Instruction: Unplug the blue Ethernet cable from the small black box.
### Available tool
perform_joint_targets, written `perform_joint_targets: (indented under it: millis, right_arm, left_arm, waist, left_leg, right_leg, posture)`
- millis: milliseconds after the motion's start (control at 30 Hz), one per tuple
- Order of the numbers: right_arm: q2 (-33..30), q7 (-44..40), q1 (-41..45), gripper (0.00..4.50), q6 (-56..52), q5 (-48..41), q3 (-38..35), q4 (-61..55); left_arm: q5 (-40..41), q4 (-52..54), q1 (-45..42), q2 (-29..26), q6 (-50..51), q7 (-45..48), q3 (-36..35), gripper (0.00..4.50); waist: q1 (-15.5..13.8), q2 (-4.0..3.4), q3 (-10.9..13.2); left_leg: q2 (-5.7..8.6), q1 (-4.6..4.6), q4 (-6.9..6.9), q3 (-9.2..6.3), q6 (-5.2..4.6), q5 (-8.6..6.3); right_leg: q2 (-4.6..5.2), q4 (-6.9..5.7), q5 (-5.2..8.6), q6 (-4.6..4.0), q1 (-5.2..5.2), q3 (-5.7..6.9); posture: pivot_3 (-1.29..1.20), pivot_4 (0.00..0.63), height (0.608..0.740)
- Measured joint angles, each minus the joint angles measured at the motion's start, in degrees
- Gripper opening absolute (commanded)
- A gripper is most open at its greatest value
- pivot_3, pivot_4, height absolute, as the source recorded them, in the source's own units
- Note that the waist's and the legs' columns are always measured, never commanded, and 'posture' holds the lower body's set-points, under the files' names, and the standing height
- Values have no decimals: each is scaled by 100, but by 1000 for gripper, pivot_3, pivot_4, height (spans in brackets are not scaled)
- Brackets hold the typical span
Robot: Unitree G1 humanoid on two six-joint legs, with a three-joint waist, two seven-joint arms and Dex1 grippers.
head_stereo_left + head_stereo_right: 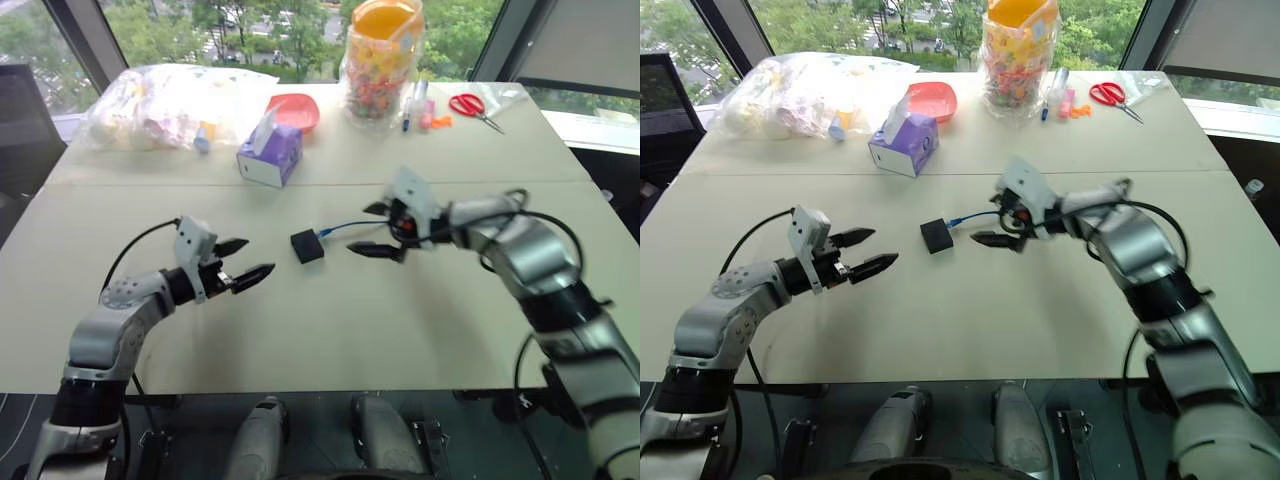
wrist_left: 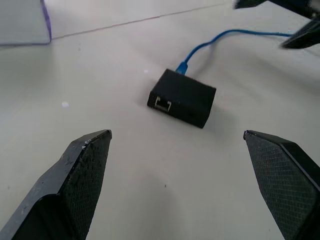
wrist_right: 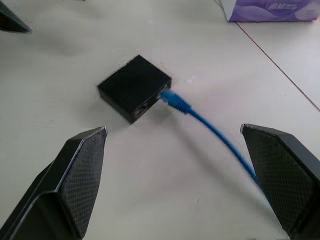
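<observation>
The small black box [image 1: 307, 245] lies flat in the middle of the table. The blue Ethernet cable [image 1: 345, 228] is plugged into its right side and runs right toward my right gripper [image 1: 378, 230]. That gripper is open, hovering just right of the box over the cable, nothing between its fingers. In the right wrist view the plug [image 3: 173, 100] sits in the box [image 3: 134, 87]. My left gripper [image 1: 243, 260] is open a short way left of the box, pointing at it. The left wrist view shows the box [image 2: 182, 97] and an empty port facing it.
A purple tissue box [image 1: 270, 154] stands behind the black box. Farther back are a red bowl [image 1: 295, 110], a plastic bag of items [image 1: 170, 105], a jar of sweets [image 1: 381, 62], pens [image 1: 417, 105] and red scissors [image 1: 474, 108].
</observation>
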State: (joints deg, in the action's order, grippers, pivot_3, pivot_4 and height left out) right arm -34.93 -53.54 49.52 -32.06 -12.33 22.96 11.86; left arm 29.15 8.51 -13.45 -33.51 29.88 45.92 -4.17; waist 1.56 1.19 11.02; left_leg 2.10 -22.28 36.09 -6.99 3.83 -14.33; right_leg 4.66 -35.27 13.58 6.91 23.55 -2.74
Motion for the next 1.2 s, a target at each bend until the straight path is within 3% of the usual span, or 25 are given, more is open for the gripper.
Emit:
perform_joint_targets:
  millis: [300,633,733,967,1067,1200]
  right_arm:
    - [1020,-266,1034,4500,2028,1431,541,3011]
    - [1974,-641,1904,4500,2537,1785,290,4938]
    - [2129,-636,2056,3647,2637,1926,234,5267]
    - [2410,-373,2134,53,2878,2274,216,5461]
    - [2349,-213,1993,53,3021,2488,239,5190]
    - [1947,372,1236,53,3294,2865,276,3795]
  left_arm:
    - [11,250,491,-26,8,-199,-270,4454]
    - [18,486,584,1,11,-453,-395,4454]
    - [18,519,633,4,11,-494,-398,4500]
    - [34,528,608,42,103,-536,-397,4500]
    - [210,499,476,-25,437,-410,-380,4500]
    - [526,156,-31,-79,942,-94,-320,4500]
  waist:
    - [91,-1,1]
    - [118,-2,1]
    - [124,-2,1]
    - [202,-2,1]
    - [206,-2,1]
    - [167,-2,1]
  left_leg:
    - [3,-25,-17,2,3,1]
    - [2,-16,-11,2,10,6]
    - [2,-16,-11,2,14,8]
    - [2,-10,-3,0,23,14]
    - [2,-10,-1,-1,23,14]
    - [5,-13,1,-6,23,14]
  right_leg:
    - [4,-17,-5,7,44,-6]
    - [0,-63,-5,4,55,-9]
    - [-2,-76,-5,2,62,-10]
    - [-4,-90,-9,-2,59,-10]
    - [-4,-90,-9,-2,58,-10]
    - [-4,-90,-9,-1,57,-9]
  posture:
    - [0,150,740]
    - [0,150,740]
    - [0,150,740]
    - [0,150,740]
    - [0,150,740]
    - [0,150,740]
